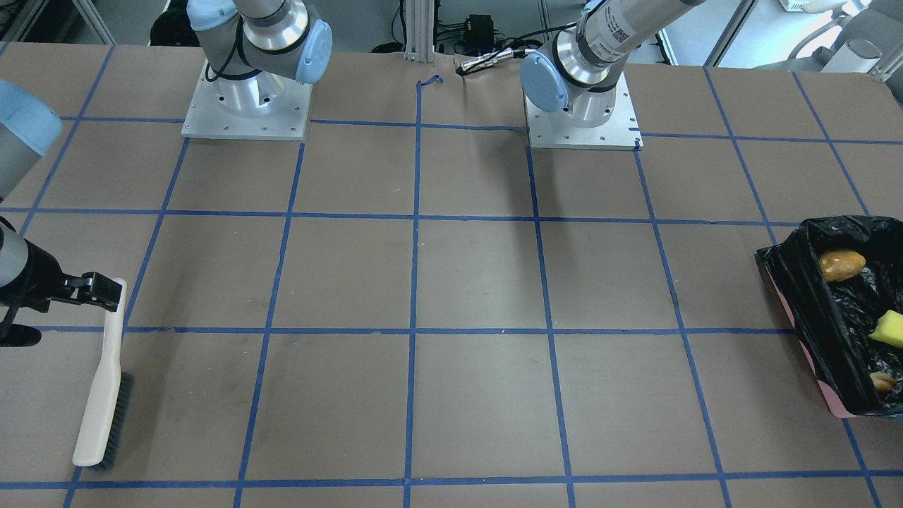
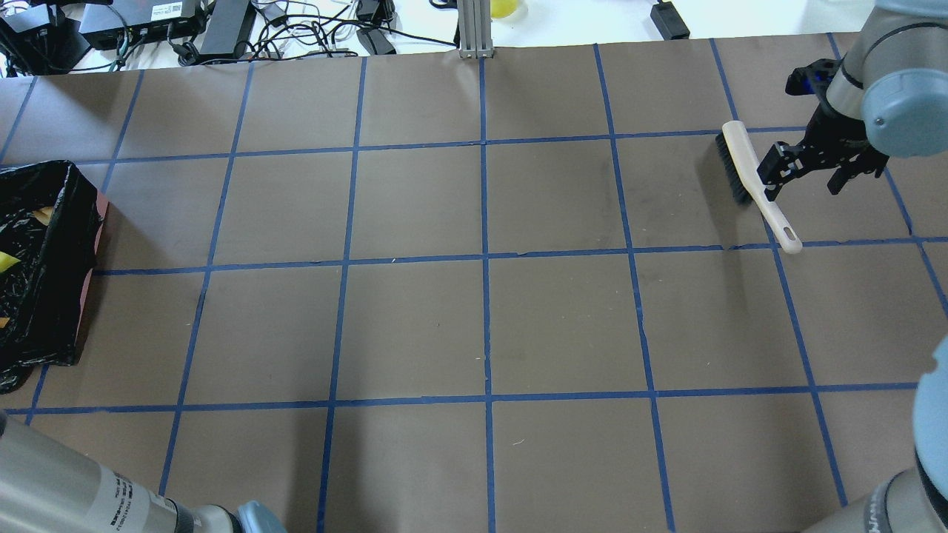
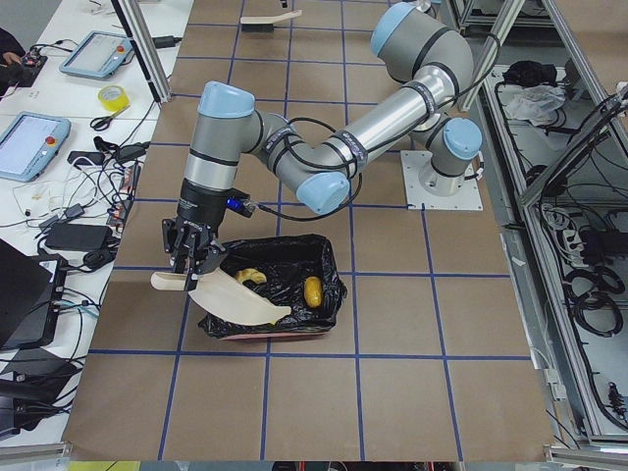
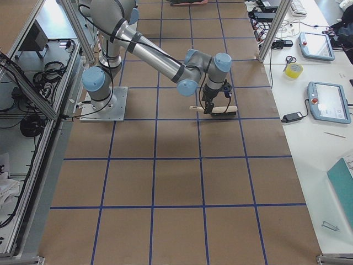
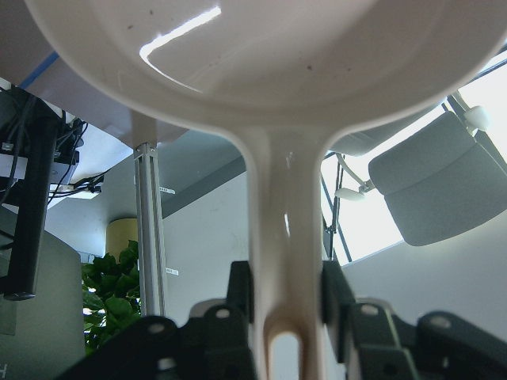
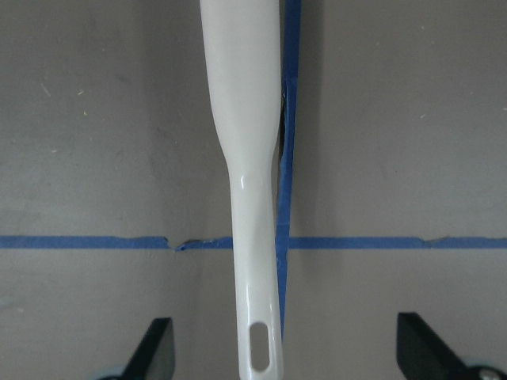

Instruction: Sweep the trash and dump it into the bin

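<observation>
Trash location: all three items lie inside the bin (image 1: 804, 303), at the 3 o'clock edge of the worktop (image 1: 480, 282) in the front-facing view. Within the black liner, the orange-brown lump (image 1: 841, 264) sits at 12 o'clock, the yellow sponge (image 1: 887, 329) midway, the pale slice (image 1: 882, 382) at 6 o'clock.

Left pincer (image 5: 285, 293): clenched on the handle of the beige dustpan (image 5: 269, 63), held over the bin.

Right pincer (image 6: 289, 348): released, jaws spread wide either side of the brush (image 6: 245, 158) handle without contact. The brush lies on the worktop at 8 o'clock.
</observation>
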